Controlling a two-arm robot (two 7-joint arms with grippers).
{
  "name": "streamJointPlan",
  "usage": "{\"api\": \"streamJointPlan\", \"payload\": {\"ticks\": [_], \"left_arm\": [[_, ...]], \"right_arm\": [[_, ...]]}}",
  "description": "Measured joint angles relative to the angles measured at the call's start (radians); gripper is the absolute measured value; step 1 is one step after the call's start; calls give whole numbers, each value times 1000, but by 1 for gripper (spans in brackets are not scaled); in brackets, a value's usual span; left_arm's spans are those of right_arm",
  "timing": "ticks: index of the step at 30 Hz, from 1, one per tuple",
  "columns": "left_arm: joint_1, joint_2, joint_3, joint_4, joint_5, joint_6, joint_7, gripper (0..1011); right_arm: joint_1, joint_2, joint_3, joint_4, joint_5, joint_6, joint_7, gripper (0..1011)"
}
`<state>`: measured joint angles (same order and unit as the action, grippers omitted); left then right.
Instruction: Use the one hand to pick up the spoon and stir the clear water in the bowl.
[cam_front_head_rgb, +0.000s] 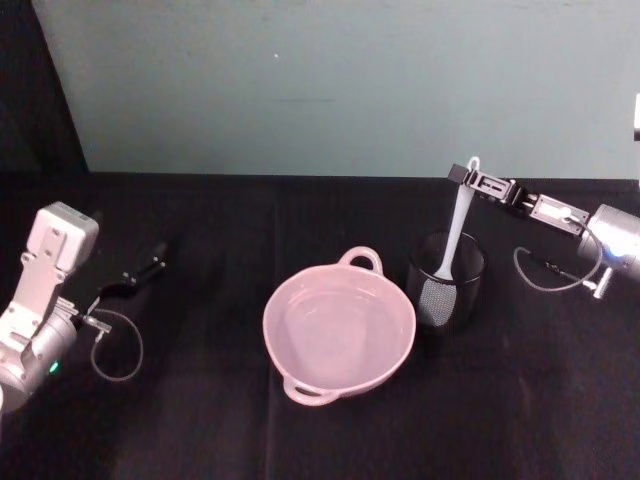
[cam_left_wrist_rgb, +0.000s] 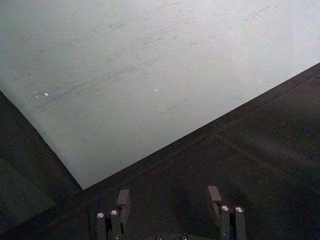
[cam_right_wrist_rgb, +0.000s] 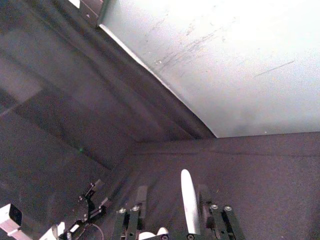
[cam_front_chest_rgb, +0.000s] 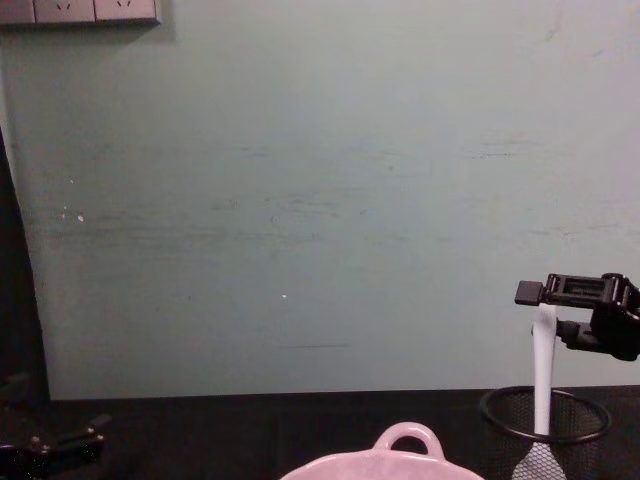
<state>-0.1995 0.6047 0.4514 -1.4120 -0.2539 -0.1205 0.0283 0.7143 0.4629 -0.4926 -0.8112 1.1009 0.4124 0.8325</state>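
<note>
The pale pink bowl (cam_front_head_rgb: 287, 318) sits at the table's middle with clear water in it; its loop handle (cam_front_chest_rgb: 406, 438) shows in the chest view. The white spoon (cam_front_head_rgb: 458, 225) stands upright in a black mesh cup (cam_front_head_rgb: 446, 290) just right of the bowl. My right gripper (cam_front_head_rgb: 468, 178) reaches in from the right at the handle's top. In the right wrist view the spoon handle (cam_right_wrist_rgb: 188, 200) rises between the spread fingers of the right gripper (cam_right_wrist_rgb: 172, 192), close against one finger (cam_right_wrist_rgb: 204, 196). The jaws are open. My left gripper (cam_left_wrist_rgb: 168, 195) rests open and empty at the far left (cam_front_head_rgb: 150, 268).
A black cloth (cam_front_head_rgb: 200, 420) covers the table, and a pale green wall (cam_front_head_rgb: 330, 80) stands behind it. A loose cable loop (cam_front_head_rgb: 118, 345) hangs by the left wrist, another cable (cam_front_head_rgb: 545, 272) by the right wrist.
</note>
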Motion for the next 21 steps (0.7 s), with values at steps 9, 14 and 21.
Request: {"api": "streamJointPlan", "payload": {"ticks": [9, 14, 21], "left_arm": [[0, 0, 0, 0, 0, 0, 0, 1005], [0, 0, 0, 0, 0, 0, 0, 1005], [0, 0, 0, 0, 0, 0, 0, 1005]], "right_arm": [[1, 8, -11, -13, 9, 0, -2, 396], [-16, 31, -20, -55, 9, -6, -18, 221], [-40, 65, -32, -122, 5, -21, -47, 136]]}}
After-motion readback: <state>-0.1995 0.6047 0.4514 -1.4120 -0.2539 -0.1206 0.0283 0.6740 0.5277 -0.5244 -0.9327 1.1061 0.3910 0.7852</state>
